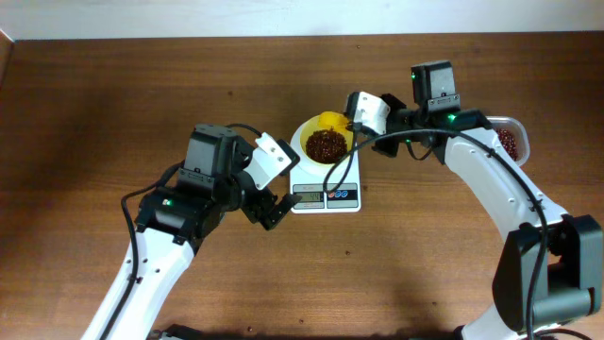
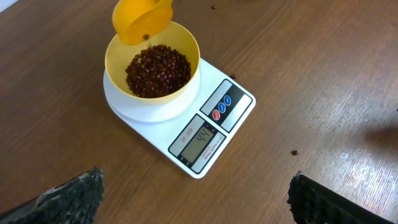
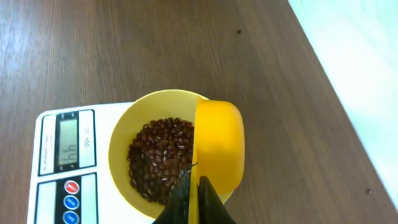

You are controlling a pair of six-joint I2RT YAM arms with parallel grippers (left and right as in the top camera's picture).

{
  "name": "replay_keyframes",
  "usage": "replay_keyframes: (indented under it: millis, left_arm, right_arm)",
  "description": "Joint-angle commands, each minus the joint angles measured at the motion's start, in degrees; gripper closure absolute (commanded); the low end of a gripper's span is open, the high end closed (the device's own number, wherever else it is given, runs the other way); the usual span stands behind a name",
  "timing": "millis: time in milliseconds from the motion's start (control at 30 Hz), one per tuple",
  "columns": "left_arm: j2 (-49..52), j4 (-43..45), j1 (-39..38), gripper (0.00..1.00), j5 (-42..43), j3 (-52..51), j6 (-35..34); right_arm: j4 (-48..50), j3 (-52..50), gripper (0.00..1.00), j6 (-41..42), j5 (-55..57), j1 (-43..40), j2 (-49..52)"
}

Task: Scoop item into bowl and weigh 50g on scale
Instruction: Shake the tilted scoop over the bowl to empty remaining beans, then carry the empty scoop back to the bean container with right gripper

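Observation:
The pale yellow bowl [image 1: 308,138] stands on the white scale [image 1: 326,195] and holds a heap of red-brown beans [image 1: 326,144]. In the left wrist view the beans [image 2: 158,70] cover the bottom of the bowl [image 2: 186,46] and the scale [image 2: 199,144] display reads 44. My right gripper [image 3: 194,199] is shut on the handle of a yellow scoop [image 3: 219,146], tipped on its side over the bowl's [image 3: 121,140] far rim. The scoop also shows overhead [image 1: 330,120]. My left gripper [image 1: 269,210] is open and empty, on the near left of the scale.
A clear tub with more beans [image 1: 510,142] stands at the far right, partly behind my right arm. A few stray beans [image 2: 294,151] lie on the wooden table near the scale. The table's far edge [image 3: 323,62] runs well behind the bowl.

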Motion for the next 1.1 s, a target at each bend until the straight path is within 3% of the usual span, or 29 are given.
replay_keyframes:
  millis: [0, 100, 233, 567, 700, 767, 867, 1067]
  left_arm:
    - [-0.5, 0.1, 0.2, 0.01, 0.8, -0.3, 0.7]
    - [-0.5, 0.1, 0.2, 0.01, 0.8, -0.3, 0.7]
    - [-0.5, 0.1, 0.2, 0.01, 0.8, -0.3, 0.7]
    - [-0.5, 0.1, 0.2, 0.01, 0.8, -0.3, 0.7]
    - [-0.5, 0.1, 0.2, 0.01, 0.8, -0.3, 0.7]
    - [-0.5, 0.1, 0.2, 0.01, 0.8, -0.3, 0.7]
    - [-0.5, 0.1, 0.2, 0.01, 0.8, -0.3, 0.7]
    - [-0.5, 0.1, 0.2, 0.01, 0.8, -0.3, 0.7]
  right_arm:
    - [0.2, 0.5, 0.96, -4.5, -1.6, 0.5, -1.1]
    - [0.3, 0.5, 0.96, -3.9, -1.6, 0.5, -1.1]
    - [3.7, 0.9, 0.96, 9.6, -1.8, 0.5, -1.1]
    - [3.8, 9.8, 0.96, 34.1, -7.1, 0.5, -1.4]
    - [17.6, 12.6, 0.96, 54.6, 12.4, 0.2, -1.4]
    - [19.4, 12.6, 0.96, 63.1, 22.0, -0.9, -1.4]
    - [16.9, 12.6, 0.96, 69.6, 32.1, -2.6, -1.4]
    - [11.4, 12.6, 0.96, 72.0, 40.0, -5.3, -2.3]
